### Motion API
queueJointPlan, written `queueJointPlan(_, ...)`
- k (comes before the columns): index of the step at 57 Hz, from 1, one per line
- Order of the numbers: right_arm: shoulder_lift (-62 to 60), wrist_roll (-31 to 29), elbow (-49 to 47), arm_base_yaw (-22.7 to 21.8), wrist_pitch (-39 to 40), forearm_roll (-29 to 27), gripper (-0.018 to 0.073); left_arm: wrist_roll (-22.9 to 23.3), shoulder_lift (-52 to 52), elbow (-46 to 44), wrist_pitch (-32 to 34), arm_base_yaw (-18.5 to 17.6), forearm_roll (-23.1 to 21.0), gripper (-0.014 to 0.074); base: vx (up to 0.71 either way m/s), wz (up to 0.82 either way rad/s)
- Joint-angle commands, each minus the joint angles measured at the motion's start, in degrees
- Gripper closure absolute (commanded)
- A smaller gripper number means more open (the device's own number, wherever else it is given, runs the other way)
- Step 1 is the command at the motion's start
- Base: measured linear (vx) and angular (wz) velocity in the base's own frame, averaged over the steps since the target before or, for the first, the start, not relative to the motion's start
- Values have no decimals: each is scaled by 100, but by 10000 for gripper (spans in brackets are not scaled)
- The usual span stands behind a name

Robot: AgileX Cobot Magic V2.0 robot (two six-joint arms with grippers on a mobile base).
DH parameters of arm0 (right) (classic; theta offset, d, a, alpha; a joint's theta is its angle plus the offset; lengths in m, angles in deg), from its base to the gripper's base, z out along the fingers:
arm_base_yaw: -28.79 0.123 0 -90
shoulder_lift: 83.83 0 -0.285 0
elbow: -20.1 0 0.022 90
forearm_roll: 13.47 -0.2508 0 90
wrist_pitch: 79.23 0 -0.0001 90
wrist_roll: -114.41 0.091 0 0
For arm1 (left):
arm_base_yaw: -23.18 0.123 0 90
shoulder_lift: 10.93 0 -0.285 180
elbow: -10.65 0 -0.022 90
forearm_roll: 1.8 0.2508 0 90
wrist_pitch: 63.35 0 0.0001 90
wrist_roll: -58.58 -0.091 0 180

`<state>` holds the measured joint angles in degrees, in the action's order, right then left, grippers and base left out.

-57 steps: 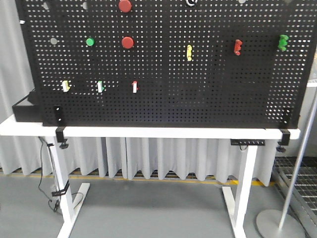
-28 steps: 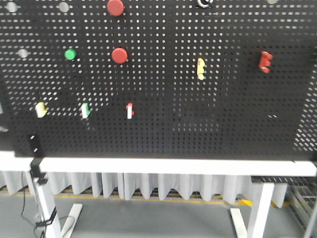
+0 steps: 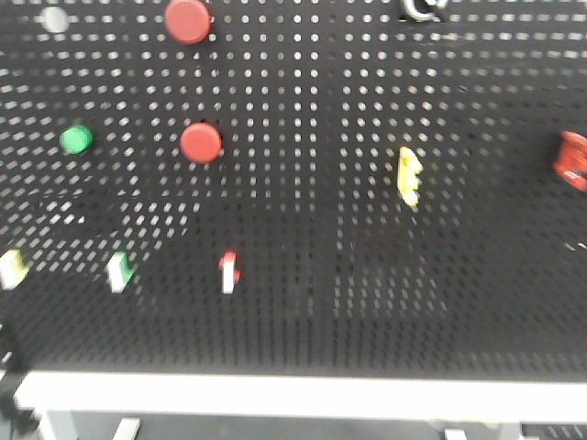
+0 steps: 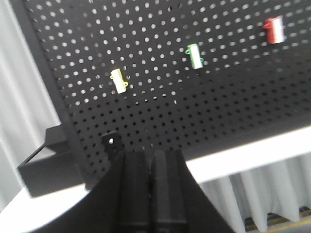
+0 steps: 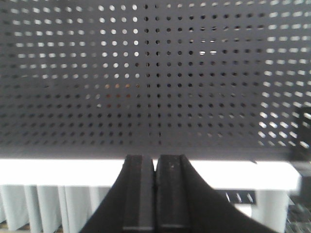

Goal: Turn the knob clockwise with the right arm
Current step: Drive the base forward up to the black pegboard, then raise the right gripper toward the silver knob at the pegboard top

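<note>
The left gripper (image 4: 150, 160) has its jaws pressed together, holding and touching nothing, and faces the lower left corner of the pegboard (image 4: 194, 97). The right gripper (image 5: 155, 162) also has its jaws pressed together, empty, apart from the pegboard, above the counter (image 5: 48, 167). The knob (image 3: 422, 7) sits high on the pegboard, right of centre, partly cut off in the front view.

Count:
- two red buttons: upper red button (image 3: 188, 20), lower red button (image 3: 200, 142)
- one green button (image 3: 76, 139)
- one yellow switch (image 3: 409, 174)
- three toggles near the bottom left: pale toggle (image 3: 11, 269), green toggle (image 3: 119, 272), red toggle (image 3: 228, 272)
</note>
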<state>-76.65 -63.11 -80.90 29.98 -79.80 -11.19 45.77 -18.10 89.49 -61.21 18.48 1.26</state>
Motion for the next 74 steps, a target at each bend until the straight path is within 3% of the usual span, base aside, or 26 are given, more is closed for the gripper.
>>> queueJointPlan(1, -63, -70, 44, -22, 463, 48, 567, 22, 98, 187, 429, -45, -30, 603, 31, 0)
queueJointPlan(31, -63, -70, 44, -22, 463, 48, 567, 22, 98, 187, 429, -45, -30, 603, 24, 0)
queueJointPlan(74, -63, -70, 44, -22, 463, 48, 567, 22, 98, 187, 429, -45, -30, 603, 2, 0)
